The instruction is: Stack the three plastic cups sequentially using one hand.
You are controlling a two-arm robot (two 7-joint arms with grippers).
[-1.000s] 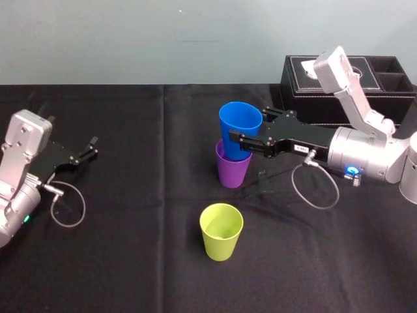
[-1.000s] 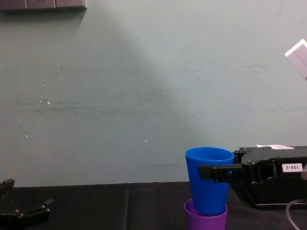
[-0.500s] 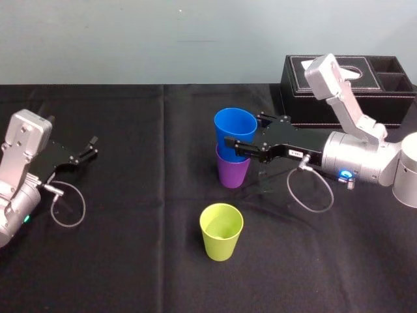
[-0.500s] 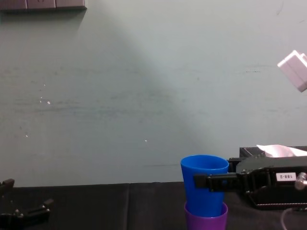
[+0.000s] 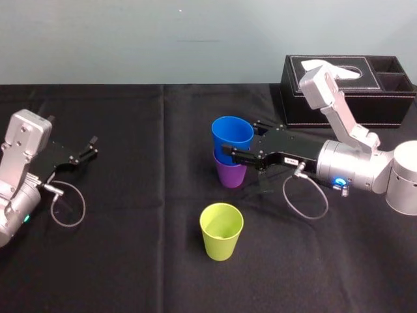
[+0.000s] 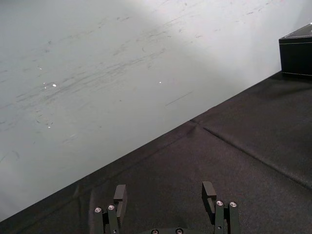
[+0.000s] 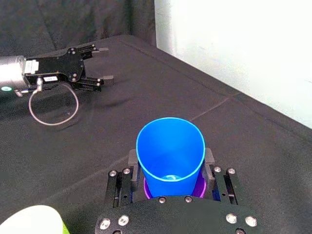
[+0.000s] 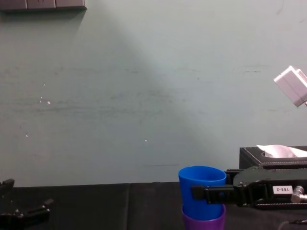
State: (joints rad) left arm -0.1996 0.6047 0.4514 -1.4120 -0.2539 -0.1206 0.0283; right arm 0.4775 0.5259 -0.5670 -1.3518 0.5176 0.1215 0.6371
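Gripping the blue cup from both sides, the right claw is closed on its wall.

Head view:
- Blue cup: upright, nested in the purple cup.
- Purple cup: standing on the black-clothed table, directly beneath the claw's fingers.
- Yellow-green cup: upright, mouth up, alone, nearer the robot than the claw and apart from the nested pair.
- Tissue box: behind the claw's arm, at the far edge of the table.
- Left claw: parked low over the cloth, well off to the other side of the cups, open and holding nothing.

Left wrist view:
- Two fingers set wide apart above bare black cloth.
- A corner of the box, far ahead of that claw.

Right wrist view:
- One finger on either side of the blue cup.
- Purple rim just under the fingers, ringing the blue cup.
- Yellow-green rim close beside the claw's body.
- Left claw far beyond the cups, spread open.

Chest view:
- Right claw level, with one finger lying across the front of the blue cup and a white label on its body.
- Purple rim just below that finger.
- Box behind the claw, with white tissue showing at its top.
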